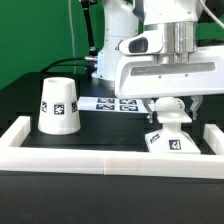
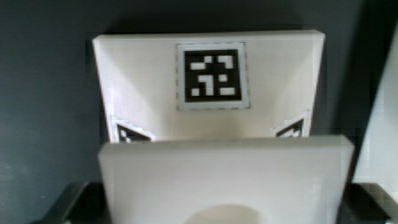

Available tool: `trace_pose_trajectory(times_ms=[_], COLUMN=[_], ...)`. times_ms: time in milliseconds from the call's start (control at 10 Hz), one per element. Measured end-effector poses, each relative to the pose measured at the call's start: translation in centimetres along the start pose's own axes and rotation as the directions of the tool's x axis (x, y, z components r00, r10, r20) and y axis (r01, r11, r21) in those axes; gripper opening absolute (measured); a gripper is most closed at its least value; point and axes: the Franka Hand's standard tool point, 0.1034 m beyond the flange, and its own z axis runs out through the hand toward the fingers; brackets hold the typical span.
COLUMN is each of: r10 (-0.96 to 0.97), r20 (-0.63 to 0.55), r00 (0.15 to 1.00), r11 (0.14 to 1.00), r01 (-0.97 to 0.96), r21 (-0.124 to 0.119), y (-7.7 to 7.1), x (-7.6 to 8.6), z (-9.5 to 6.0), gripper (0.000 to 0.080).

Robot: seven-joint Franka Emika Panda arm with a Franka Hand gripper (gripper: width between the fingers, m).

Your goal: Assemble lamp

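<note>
The white lamp base (image 1: 170,135) stands at the exterior view's right, close to the front wall, with a marker tag on its side. My gripper (image 1: 172,108) is straight above it, with a finger on each side of its raised top. In the wrist view the base (image 2: 210,75) fills the picture. Its raised top (image 2: 222,175) has a round socket hole, and dark fingers (image 2: 71,202) press against both its sides. The gripper (image 2: 221,205) is shut on the base. The white cone-shaped lamp hood (image 1: 58,105) stands apart at the exterior view's left. The bulb is out of view.
A white wall (image 1: 100,162) runs along the front of the black table and up both sides. The marker board (image 1: 112,103) lies flat between the hood and the arm. The arm's white body (image 1: 150,60) rises behind the base.
</note>
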Motion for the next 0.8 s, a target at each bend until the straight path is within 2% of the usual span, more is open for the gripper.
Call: trace_pose_trajectory(times_ms=[800], r10=[-0.008], r20=[-0.095], r00=[0.995], r11=[1.0], r01=[0.01], r21=[0.02], y=[-2.9], x=[4.5], z=[1.0], gripper=[0.0534])
